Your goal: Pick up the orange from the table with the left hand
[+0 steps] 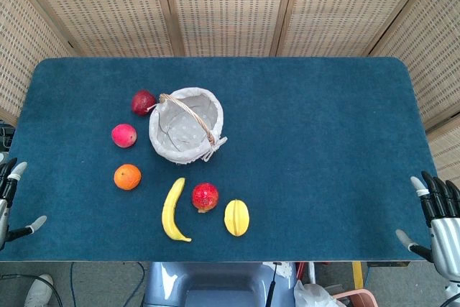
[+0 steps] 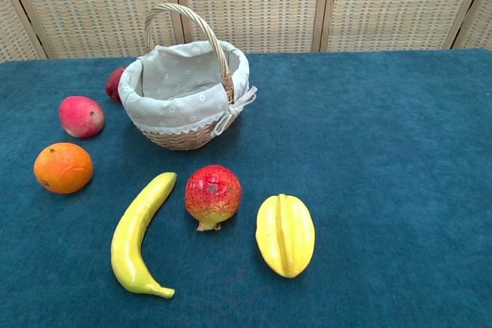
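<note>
The orange (image 1: 127,177) lies on the blue table (image 1: 316,141), left of the banana; in the chest view the orange (image 2: 63,167) is at the far left. My left hand (image 1: 10,199) hangs at the table's left edge, well left of the orange, with its fingers apart and nothing in it. At the right edge my right hand (image 1: 438,213) is likewise open and empty. Neither hand shows in the chest view.
A cloth-lined wicker basket (image 1: 185,124) stands behind the orange. Around it lie a pink-red fruit (image 1: 123,135), a dark red fruit (image 1: 143,101), a banana (image 1: 172,211), a pomegranate (image 1: 205,197) and a yellow starfruit (image 1: 236,217). Woven screens close off the back.
</note>
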